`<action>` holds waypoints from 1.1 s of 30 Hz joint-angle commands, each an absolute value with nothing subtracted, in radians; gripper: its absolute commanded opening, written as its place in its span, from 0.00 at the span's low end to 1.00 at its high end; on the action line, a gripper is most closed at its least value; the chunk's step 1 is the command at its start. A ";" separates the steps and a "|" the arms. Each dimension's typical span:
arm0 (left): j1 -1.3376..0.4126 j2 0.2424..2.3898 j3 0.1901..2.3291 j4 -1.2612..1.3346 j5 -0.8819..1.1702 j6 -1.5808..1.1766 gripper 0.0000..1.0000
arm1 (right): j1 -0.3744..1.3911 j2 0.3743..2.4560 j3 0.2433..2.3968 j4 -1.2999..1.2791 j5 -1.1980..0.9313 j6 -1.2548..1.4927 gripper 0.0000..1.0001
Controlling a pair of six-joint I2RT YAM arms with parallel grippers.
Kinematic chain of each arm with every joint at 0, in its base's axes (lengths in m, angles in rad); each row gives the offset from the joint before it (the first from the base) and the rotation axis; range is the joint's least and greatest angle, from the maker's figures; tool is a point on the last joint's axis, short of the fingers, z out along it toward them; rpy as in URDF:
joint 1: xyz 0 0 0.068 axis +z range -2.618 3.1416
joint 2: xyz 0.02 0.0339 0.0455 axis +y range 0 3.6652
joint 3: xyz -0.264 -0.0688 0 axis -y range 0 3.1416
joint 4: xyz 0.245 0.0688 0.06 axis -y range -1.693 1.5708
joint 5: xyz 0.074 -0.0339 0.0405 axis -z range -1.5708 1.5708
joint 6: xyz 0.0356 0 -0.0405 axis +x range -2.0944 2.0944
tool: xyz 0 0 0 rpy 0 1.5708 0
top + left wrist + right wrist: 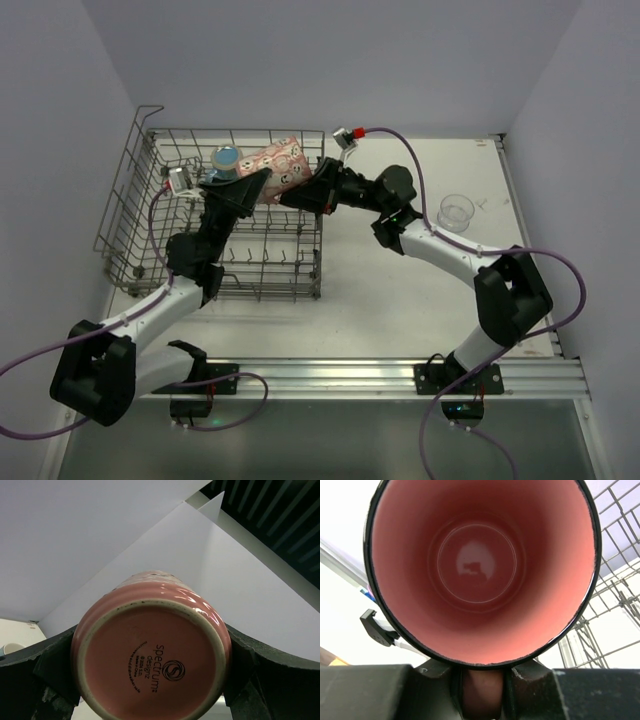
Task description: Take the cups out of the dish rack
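Pink tumbler (275, 163) in both end effectors (257, 181) (302, 187)

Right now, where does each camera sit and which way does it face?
Top external: above and behind the bases, looks down on the dish rack; both arms show.
Left wrist: on the left gripper, faces the base of the pink tumbler; its fingers flank it.
Right wrist: on the right gripper, faces into the tumbler's mouth; fingers astride the handle.
All three share the tumbler.

Sideways pink tumbler (280, 162) above grey wire dish rack (128, 215)
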State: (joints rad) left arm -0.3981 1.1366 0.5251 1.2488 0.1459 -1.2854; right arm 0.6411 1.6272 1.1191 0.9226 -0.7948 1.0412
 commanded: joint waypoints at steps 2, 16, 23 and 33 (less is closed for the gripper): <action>-0.414 1.134 0.546 1.368 0.216 -1.344 1.00 | 0.647 1.557 1.118 0.922 -0.764 0.948 0.00; -0.319 1.011 0.627 1.140 0.354 -1.175 1.00 | 0.620 1.471 1.016 1.017 -0.775 1.011 0.00; -0.164 1.046 0.594 1.290 0.479 -1.311 1.00 | 0.581 1.440 0.947 1.109 -0.788 1.075 0.00; -0.080 0.947 0.770 0.519 0.413 -0.902 1.00 | 0.473 1.171 0.814 0.671 -0.665 0.857 0.00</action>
